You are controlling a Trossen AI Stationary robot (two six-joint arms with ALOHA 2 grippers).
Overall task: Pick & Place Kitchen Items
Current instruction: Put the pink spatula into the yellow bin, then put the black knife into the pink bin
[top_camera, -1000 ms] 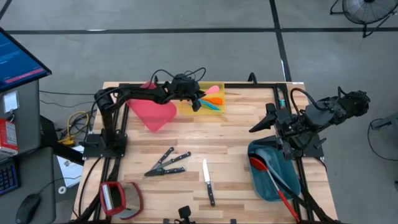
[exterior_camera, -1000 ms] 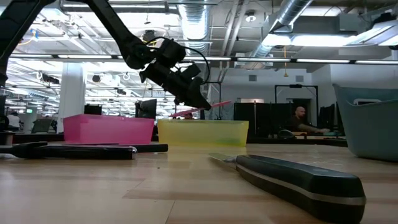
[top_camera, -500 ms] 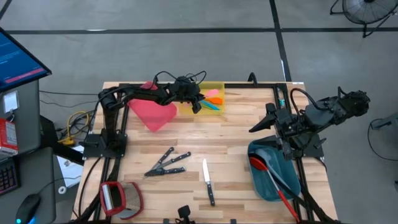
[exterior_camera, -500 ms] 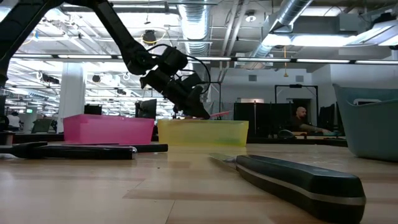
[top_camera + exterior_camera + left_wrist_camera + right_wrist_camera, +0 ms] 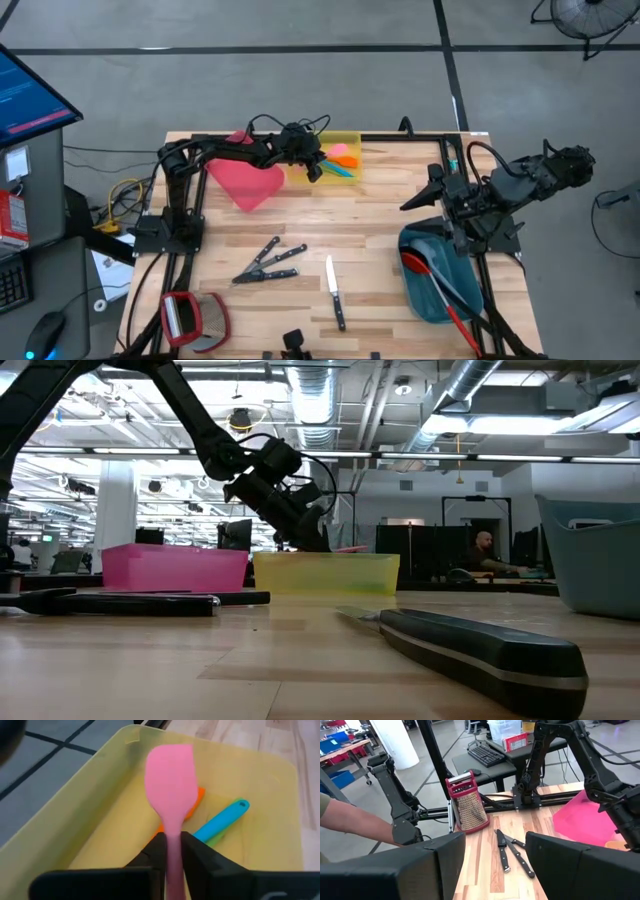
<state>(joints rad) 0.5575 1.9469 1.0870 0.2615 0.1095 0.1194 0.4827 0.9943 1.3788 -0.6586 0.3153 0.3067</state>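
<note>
Fingers (image 5: 197,865) of the left gripper (image 5: 314,166) pinch the handle of a pink silicone spatula (image 5: 170,790), its blade held out over the interior of the translucent yellow plastic bin (image 5: 75,825). Below the blade, an orange spatula (image 5: 196,801) and a blue spatula (image 5: 220,820) lie on the bin floor, leaving bare floor toward the near wall. In the low view the gripper sits at the bin's rim; one second ago it hung clearly above the rim, with the pink blade visible over the bin. A pink plastic bin (image 5: 246,182) stands just beside the yellow one.

The right gripper (image 5: 418,197), fingers spread and holding nothing, hovers beside the teal plastic bin (image 5: 438,290), which holds a long red spoon (image 5: 440,295); its position matches the earlier frames.

Open tabletop lies between the arms. Near the front edge lie two black-handled steel knives (image 5: 268,262) and a third knife (image 5: 335,292), well apart from both grippers. A red-framed box grater (image 5: 184,317) rests at the front left corner.
</note>
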